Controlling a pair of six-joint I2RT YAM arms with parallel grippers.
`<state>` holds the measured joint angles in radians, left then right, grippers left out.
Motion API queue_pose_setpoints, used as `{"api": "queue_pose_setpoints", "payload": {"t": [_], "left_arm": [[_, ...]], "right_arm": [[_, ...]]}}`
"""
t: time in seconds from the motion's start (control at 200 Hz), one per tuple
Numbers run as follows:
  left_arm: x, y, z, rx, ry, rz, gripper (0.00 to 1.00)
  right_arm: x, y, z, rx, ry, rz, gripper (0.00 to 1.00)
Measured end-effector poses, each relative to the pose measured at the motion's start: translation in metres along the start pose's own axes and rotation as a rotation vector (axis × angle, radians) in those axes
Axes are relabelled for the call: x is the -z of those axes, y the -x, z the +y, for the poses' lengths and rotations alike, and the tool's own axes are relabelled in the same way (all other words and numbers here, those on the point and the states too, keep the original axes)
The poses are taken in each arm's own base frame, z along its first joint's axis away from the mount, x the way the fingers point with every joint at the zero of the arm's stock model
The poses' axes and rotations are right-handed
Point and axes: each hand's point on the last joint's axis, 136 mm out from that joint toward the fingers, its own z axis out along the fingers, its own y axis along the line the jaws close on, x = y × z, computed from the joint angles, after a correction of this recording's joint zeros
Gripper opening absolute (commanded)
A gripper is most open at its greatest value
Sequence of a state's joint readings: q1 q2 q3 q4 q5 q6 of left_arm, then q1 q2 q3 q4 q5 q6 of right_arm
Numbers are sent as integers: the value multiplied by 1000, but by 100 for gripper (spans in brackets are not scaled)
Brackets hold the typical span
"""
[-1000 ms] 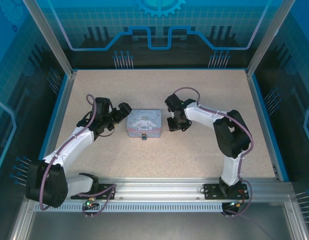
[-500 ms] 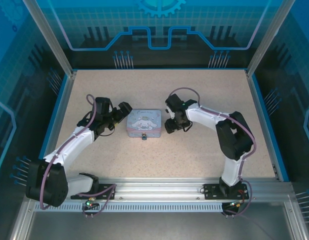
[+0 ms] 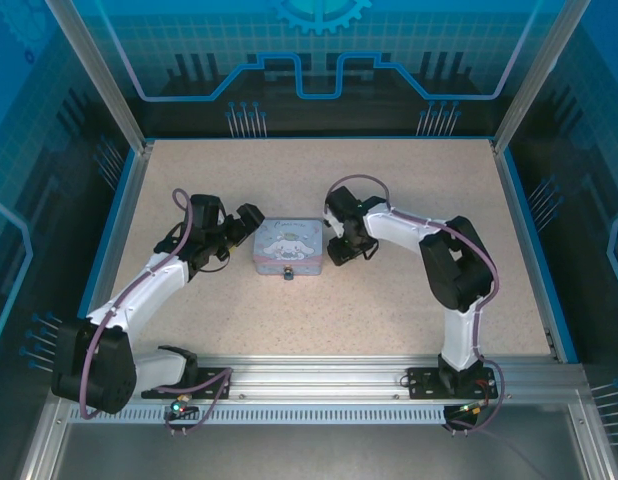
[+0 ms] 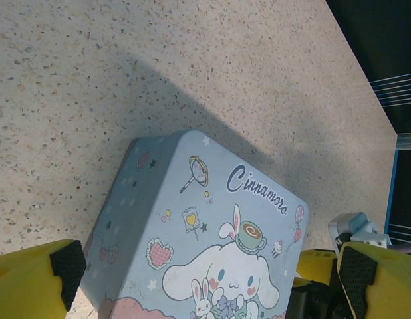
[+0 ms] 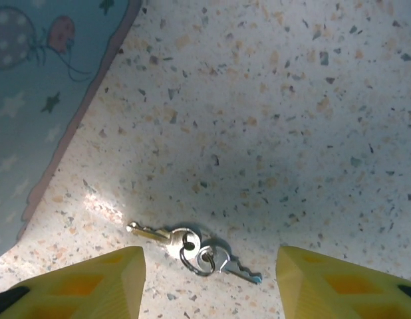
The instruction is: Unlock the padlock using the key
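Your right gripper (image 5: 211, 282) hung open just above the table (image 3: 389, 320), gripping nothing. The keys (image 5: 190, 248), two on a small ring, lay flat on the table between its yellow fingertips (image 5: 106, 279), just beside the tin's (image 3: 287, 245) right edge. Your left gripper (image 4: 205, 292) was spread wide on the tin's left side; from its wrist the tin lay between the pads, neither visibly touching it, and it held nothing. The padlock (image 3: 287, 274) sat against the tin's near side.
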<state>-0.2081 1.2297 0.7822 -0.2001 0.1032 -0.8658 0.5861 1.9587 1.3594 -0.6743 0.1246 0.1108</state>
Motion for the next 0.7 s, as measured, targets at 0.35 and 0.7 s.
{"api": "queue_pose_setpoints", "payload": {"t": [0.35,0.7], "left_arm": [[-1,0,1,1,2,1,99],[-2,0,1,2,4,3,99]], "right_arm": [[-6,-5,10,50,2,28,46],[-9,-12,11,54,5,45,35]]}}
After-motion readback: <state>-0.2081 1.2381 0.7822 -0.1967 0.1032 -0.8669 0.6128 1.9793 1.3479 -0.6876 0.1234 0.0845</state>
